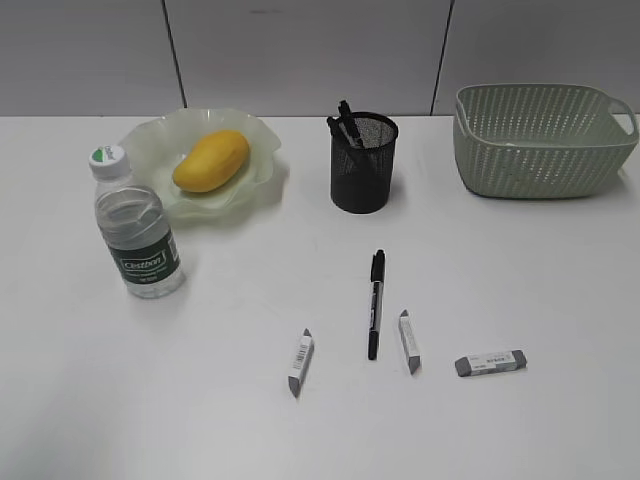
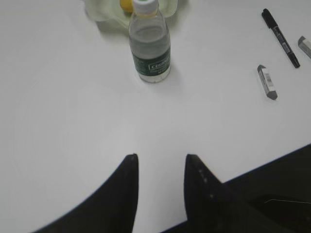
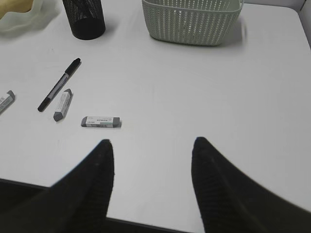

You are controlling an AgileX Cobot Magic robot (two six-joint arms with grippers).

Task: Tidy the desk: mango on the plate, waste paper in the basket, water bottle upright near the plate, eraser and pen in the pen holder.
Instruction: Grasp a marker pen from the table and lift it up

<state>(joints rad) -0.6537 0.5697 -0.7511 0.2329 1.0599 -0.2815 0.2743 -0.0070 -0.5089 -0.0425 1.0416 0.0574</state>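
Erasers (image 1: pixel 409 342): three | pen (image 1: pixel 375 304) on desk (image 1: pixel 200 400): one | both jaws open, empty

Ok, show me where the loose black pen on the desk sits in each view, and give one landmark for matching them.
Exterior view: the pen lies just right of centre, between two erasers, cap toward the pen holder.
Left wrist view: top right corner, slanted, cap end up-left.
Right wrist view: left side, slanted, cap end up-right.
Shared landmark: the eraser beside the pen, seen in all three views.
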